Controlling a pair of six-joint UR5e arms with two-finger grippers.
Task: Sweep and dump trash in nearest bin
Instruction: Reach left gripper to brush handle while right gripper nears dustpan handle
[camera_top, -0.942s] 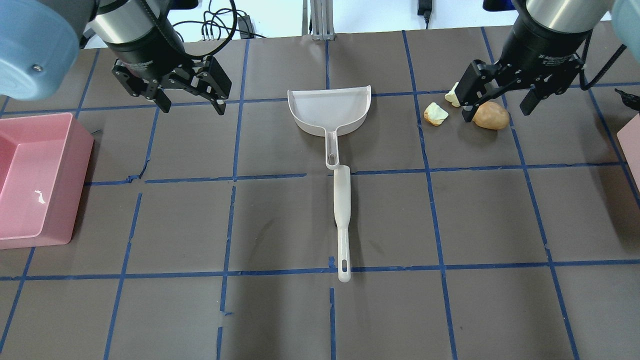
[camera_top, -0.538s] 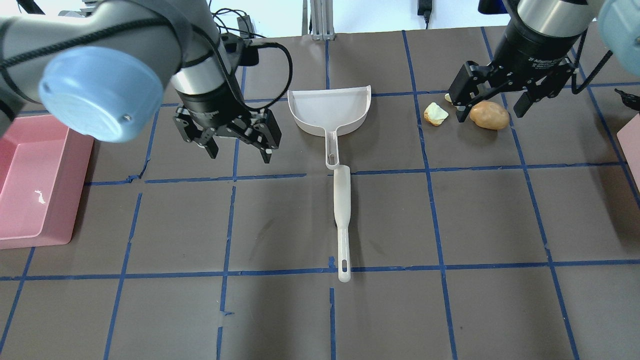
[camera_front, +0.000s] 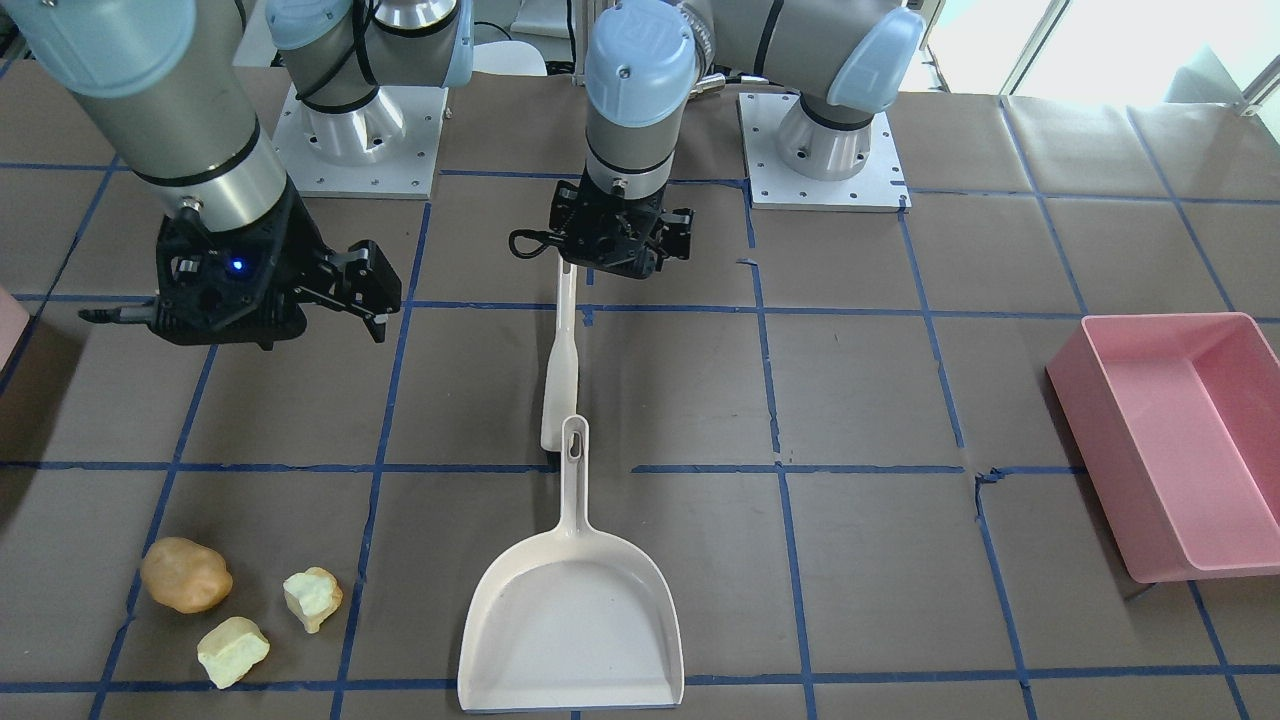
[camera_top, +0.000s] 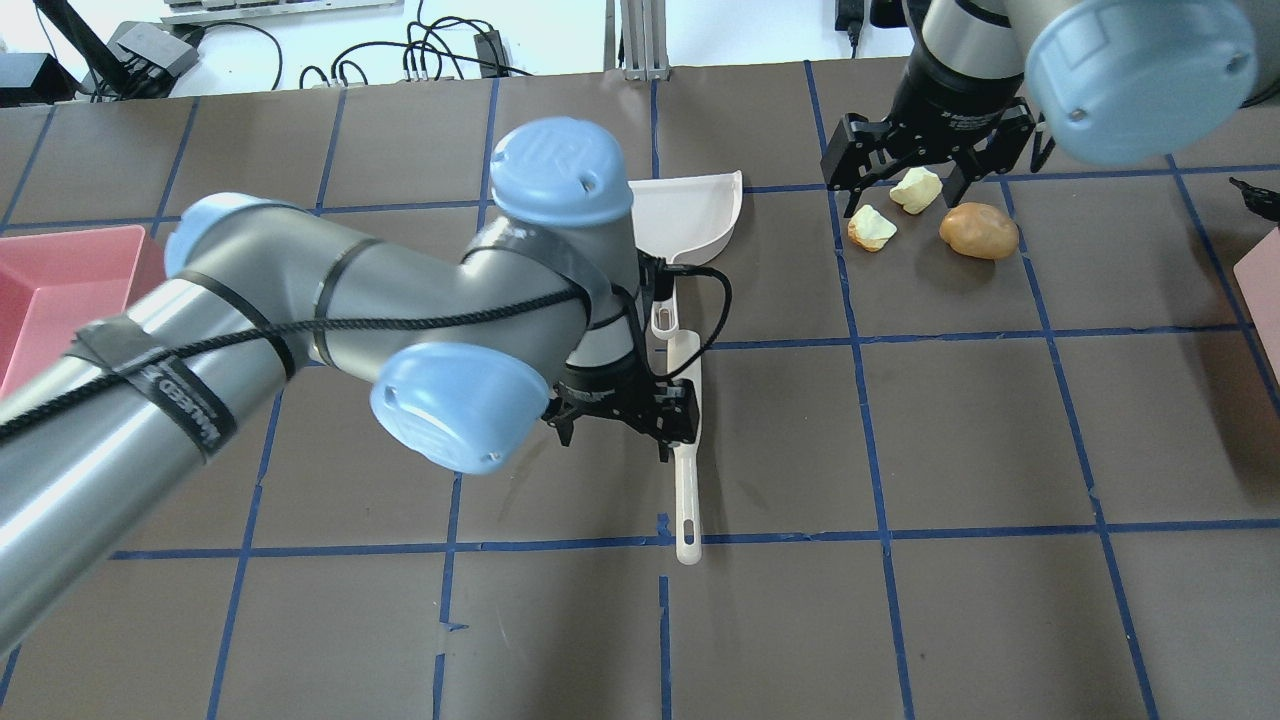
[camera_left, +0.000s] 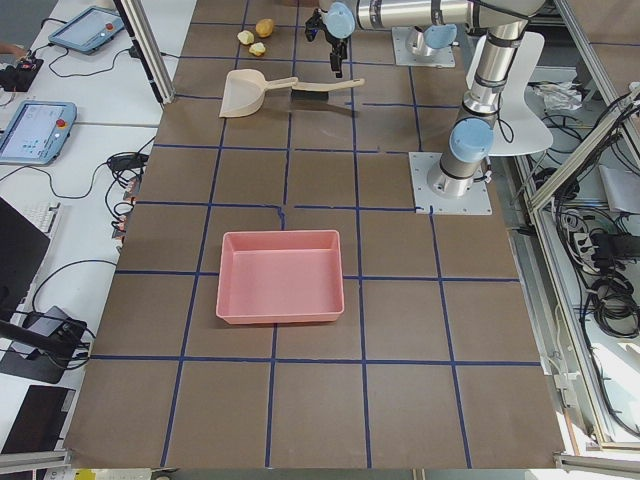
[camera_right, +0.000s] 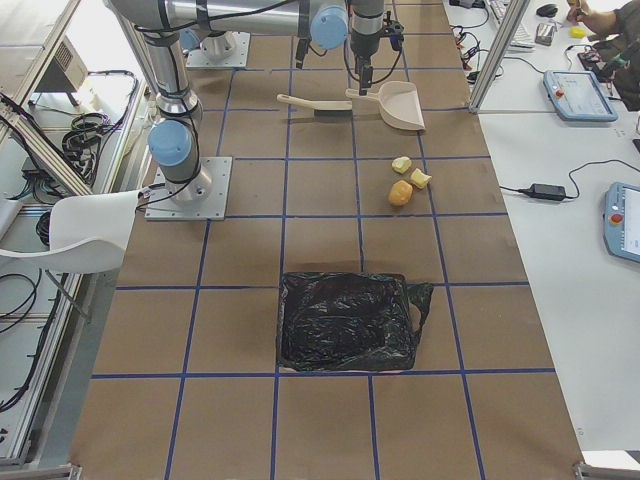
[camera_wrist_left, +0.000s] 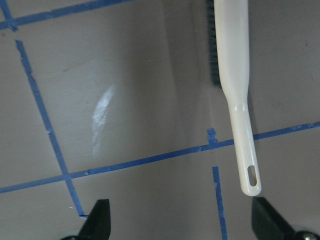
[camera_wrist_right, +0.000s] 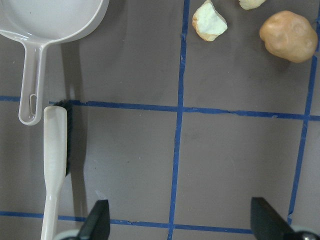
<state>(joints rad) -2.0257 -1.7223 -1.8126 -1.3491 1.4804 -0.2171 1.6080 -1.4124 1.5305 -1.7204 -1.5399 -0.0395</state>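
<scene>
This is a robotics lab, by the look of it. The table (camera_left: 300, 420) is papered brown and marked off with a blue tape grid (camera_front: 850, 468), and robot arms (camera_left: 485, 60) are bolted to steel base plates (camera_left: 425, 200). Teach pendants (camera_left: 30, 130) lie on white side benches (camera_left: 90, 110). Cable bundles (camera_left: 600, 280) trail along the floor, and aluminium frame posts (camera_left: 140, 45) stand at the edges.

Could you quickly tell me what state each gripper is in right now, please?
Left gripper: open, holding nothing, over the brush.
Right gripper: open, holding nothing.
</scene>
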